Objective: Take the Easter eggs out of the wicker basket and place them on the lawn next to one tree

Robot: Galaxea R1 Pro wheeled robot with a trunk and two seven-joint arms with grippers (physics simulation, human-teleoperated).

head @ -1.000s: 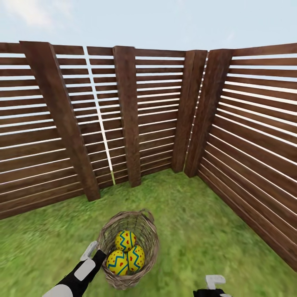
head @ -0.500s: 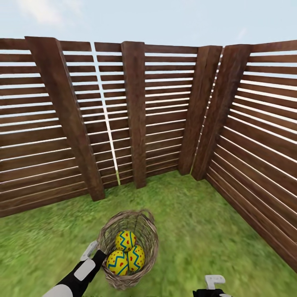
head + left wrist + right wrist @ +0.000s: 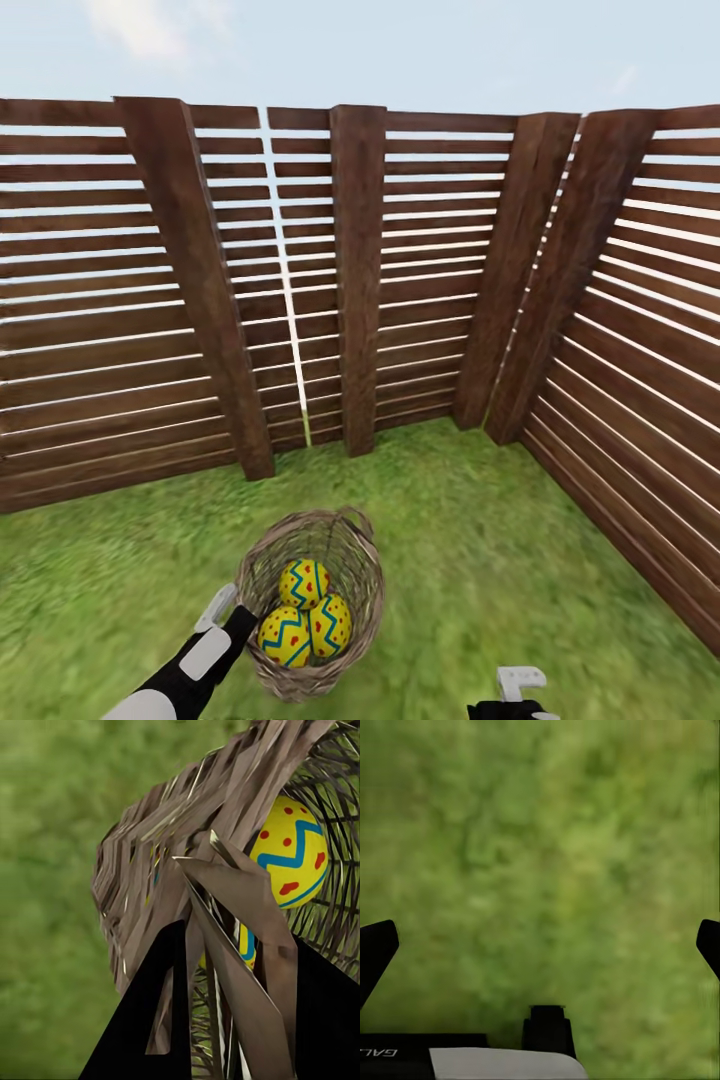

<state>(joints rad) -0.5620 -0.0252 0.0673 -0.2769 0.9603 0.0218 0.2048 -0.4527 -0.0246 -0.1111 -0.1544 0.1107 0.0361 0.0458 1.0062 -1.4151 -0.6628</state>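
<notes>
The wicker basket [image 3: 352,560] hangs low at the front of the head view, over the lawn [image 3: 480,570]. In it lie the three Easter eggs: one at the back [image 3: 304,583], one front left [image 3: 285,636] and one front right [image 3: 331,625]. My left gripper [image 3: 243,622] is shut on the basket's left rim. In the left wrist view the gripper [image 3: 238,945] straddles the woven wall of the basket [image 3: 150,870], with an egg [image 3: 292,855] inside. My right gripper [image 3: 540,945] stands open over bare grass, holding nothing. No tree is in view.
A brown slatted wooden fence [image 3: 350,280] closes off the grass ahead and meets a second run of fence [image 3: 640,380] in a corner at the right. Grass stretches to the left and in front of the fence.
The fence and its corner have slid right across the picture, so the camera has turned left. The basket, eggs and both arms keep their place in the view.
</notes>
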